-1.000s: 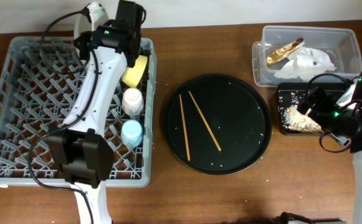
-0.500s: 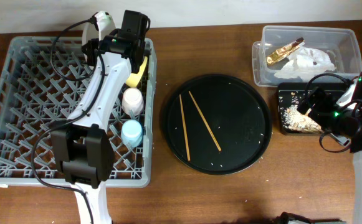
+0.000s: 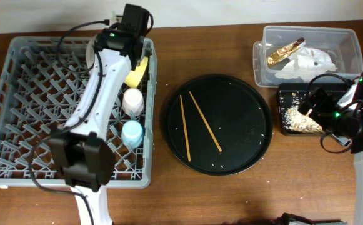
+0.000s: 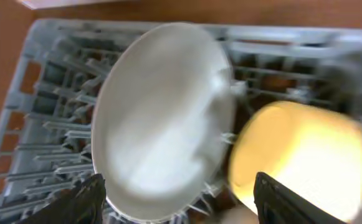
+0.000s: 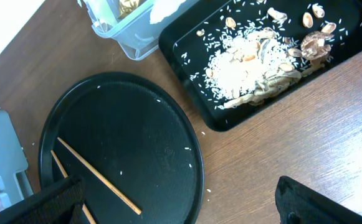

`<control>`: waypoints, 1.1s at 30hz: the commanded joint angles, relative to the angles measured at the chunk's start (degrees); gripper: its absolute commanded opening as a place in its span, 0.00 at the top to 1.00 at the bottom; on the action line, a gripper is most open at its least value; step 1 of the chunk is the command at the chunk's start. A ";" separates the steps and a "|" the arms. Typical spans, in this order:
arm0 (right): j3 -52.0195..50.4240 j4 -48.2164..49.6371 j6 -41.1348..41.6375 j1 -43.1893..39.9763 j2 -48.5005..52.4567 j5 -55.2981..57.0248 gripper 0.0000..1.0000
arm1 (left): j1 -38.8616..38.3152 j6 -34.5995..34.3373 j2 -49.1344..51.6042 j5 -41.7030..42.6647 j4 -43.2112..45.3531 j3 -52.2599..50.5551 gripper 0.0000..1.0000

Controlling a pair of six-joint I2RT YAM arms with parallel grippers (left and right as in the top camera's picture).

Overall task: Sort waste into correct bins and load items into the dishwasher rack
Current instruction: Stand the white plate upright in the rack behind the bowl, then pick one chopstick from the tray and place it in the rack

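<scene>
The pale grey plate stands on edge between the pegs of the grey dishwasher rack, at its back right corner. My left gripper is open just above it, one finger on either side, not gripping. The yellow bowl sits beside the plate, with a pink cup and a light blue cup in the same column. Two chopsticks lie on the round black tray. My right gripper hangs open and empty near the food scraps in the shallow black tray.
The clear tub at the back right holds the gold wrapper and white tissue. My left arm stretches over the rack's right half, hiding most of the plate from overhead. Rice grains dot the round tray and the table.
My left gripper has opened and let go of the plate, which moved from above the rack's back edge down among the pegs. The right arm has not moved.
</scene>
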 commanded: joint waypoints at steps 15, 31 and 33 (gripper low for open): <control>0.02 -0.02 0.44 -0.37 0.04 0.07 0.01 | -29.14 -20.13 16.70 33.44 -7.96 -3.23 0.32; 0.02 -0.02 0.44 -0.37 0.04 0.07 0.02 | -28.74 -11.78 18.38 33.77 -8.22 0.48 0.99; 0.02 -0.02 0.44 -0.37 0.04 0.07 0.01 | -27.15 -9.73 16.20 30.23 -14.69 7.82 0.99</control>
